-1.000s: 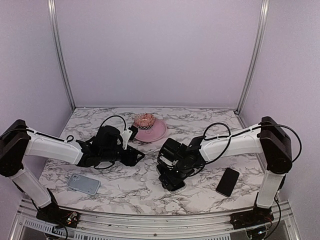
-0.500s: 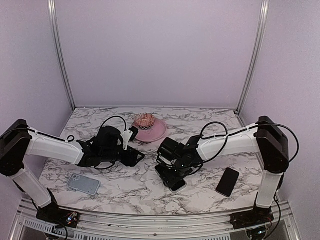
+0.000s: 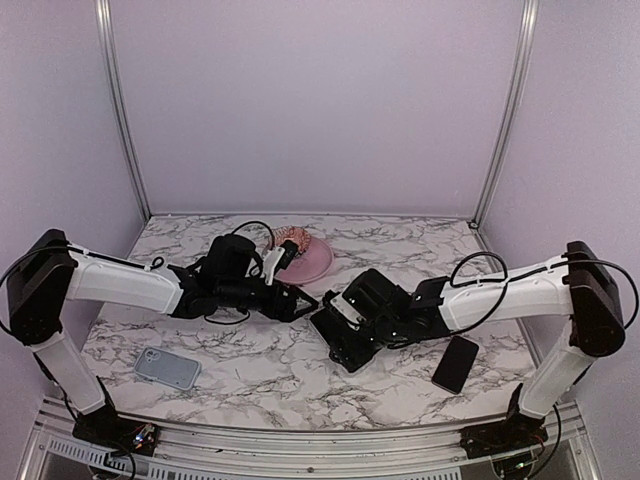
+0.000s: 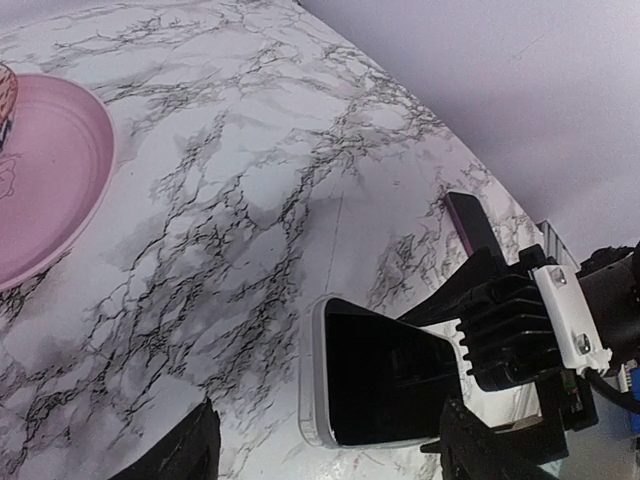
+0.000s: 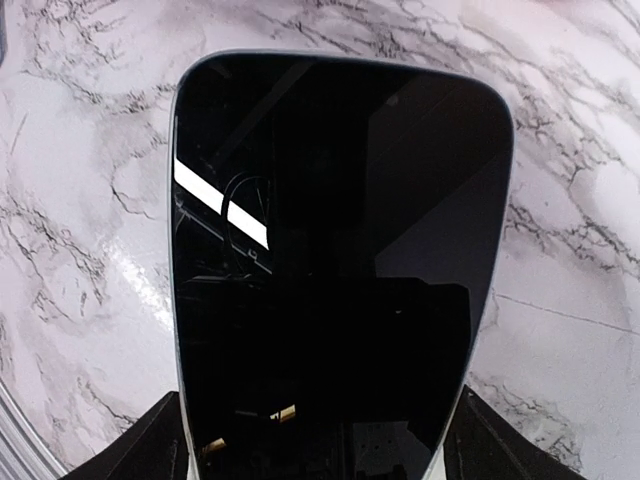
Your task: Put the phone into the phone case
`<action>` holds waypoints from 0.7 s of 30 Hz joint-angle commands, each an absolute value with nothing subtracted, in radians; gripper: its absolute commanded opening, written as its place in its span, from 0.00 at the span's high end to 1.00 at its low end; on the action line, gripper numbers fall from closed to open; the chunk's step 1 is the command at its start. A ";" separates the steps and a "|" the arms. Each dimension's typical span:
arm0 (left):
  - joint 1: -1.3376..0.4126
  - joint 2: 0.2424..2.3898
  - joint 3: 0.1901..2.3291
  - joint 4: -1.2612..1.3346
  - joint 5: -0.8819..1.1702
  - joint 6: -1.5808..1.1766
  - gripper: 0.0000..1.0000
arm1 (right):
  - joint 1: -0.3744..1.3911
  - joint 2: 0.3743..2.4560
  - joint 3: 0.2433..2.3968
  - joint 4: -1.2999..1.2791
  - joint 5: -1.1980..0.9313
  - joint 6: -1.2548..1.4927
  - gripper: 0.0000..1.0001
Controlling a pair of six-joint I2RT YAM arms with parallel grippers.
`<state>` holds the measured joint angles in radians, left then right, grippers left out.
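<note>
One phone point(image 4: 370, 375), clamped in right end effector point(image 3: 347, 338), low by table point(image 3: 250, 372); left end effector point(image 3: 303, 303) parted, empty; phone case not discernible; insertion seemingly outstanding.

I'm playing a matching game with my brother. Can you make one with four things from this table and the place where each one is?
Things:
1. phone with pale edge
2. all-dark phone
3. grey-blue slab
4. pink plate

Places:
A. near the front left corner of the table
B. held in the right claw
C. at the back, around the middle
D. near the front right corner

Pairs: 1-B, 2-D, 3-A, 4-C
</note>
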<state>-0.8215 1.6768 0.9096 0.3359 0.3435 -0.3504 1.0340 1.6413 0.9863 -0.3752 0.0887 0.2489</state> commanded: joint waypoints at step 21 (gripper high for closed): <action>-0.810 1.770 1.036 0.396 0.636 -0.518 0.58 | 1.042 1.447 0.806 0.114 0.076 0.070 0.65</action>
<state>-0.8078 1.7466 1.0031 0.3561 0.5941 -0.5182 1.0351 1.4471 0.8001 -0.0036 0.0959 0.0986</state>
